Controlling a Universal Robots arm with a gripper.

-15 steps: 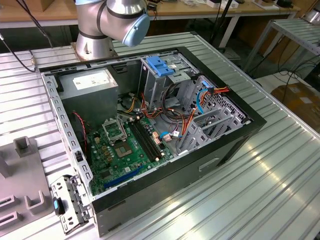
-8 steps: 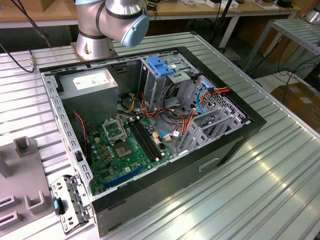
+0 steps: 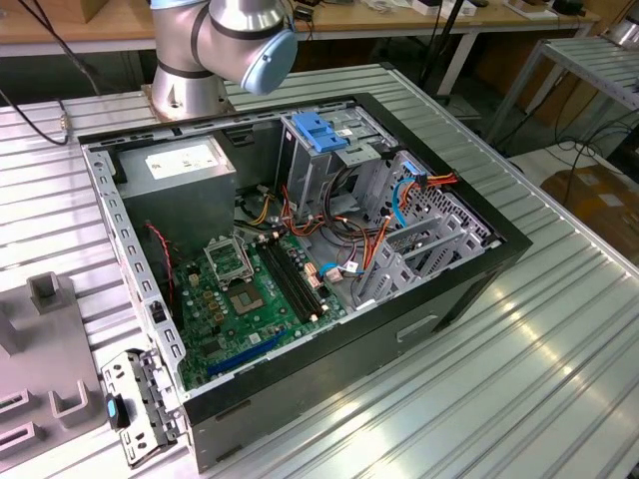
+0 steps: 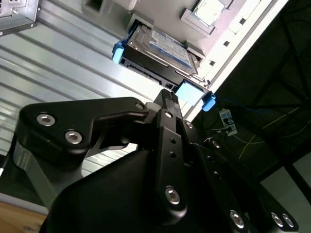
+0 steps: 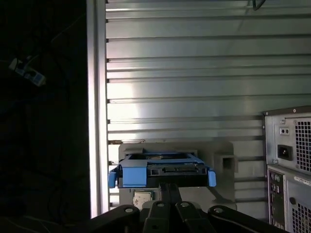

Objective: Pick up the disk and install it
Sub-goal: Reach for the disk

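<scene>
My black gripper [image 5: 169, 186], jaws pressed together on nothing, points straight at the flat silver metal disk [image 5: 163, 170] in bright blue plastic rails, which lies just beyond my tips on a grey stand [image 5: 214, 146] on the ribbed metal table [image 5: 194, 73], its connector edge facing me and its length, I judge, running away.

arm [image 3: 225, 40]: cut by top edge | disk [image 4: 160, 46]: one edge behind gripper [image 4: 169, 95]

Disk [image 5: 165, 170] on a holder [image 5: 226, 155] by the table edge [image 5: 97, 97], gripper [image 5: 168, 188] apparently just before it
</scene>
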